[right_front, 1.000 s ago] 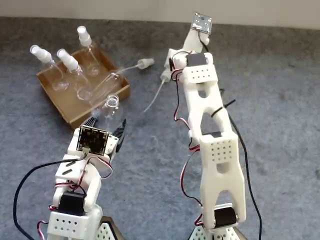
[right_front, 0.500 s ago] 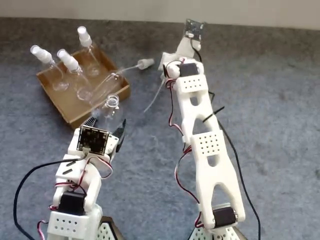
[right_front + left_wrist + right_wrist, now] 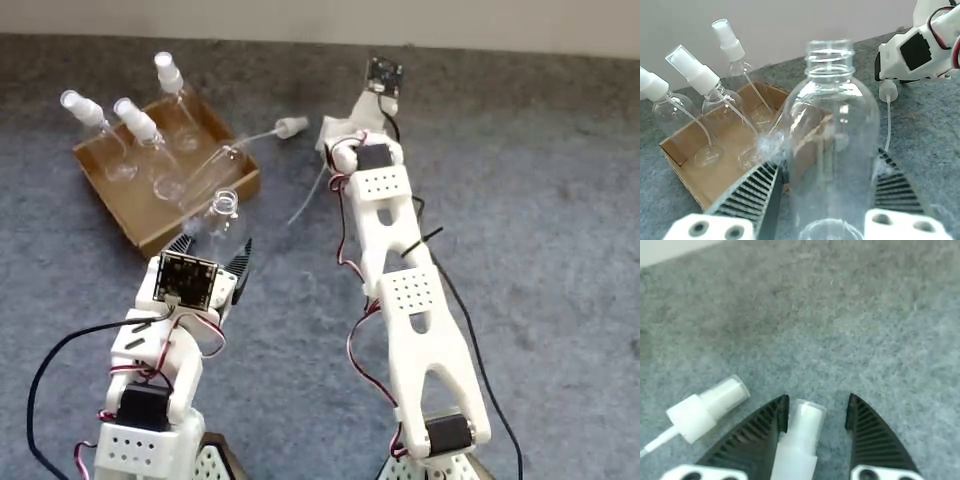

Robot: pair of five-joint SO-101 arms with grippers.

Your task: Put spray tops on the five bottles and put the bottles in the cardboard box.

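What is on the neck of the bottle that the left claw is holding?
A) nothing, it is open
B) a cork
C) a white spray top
A: the bottle in the left gripper shows a bare, open threaded neck.

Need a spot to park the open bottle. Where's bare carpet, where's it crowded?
Bare: carpet right of the right arm, and the strip between both arms. Crowded: cardboard box holds bottles; beside it two loose spray tops, one inside the open right end effector.
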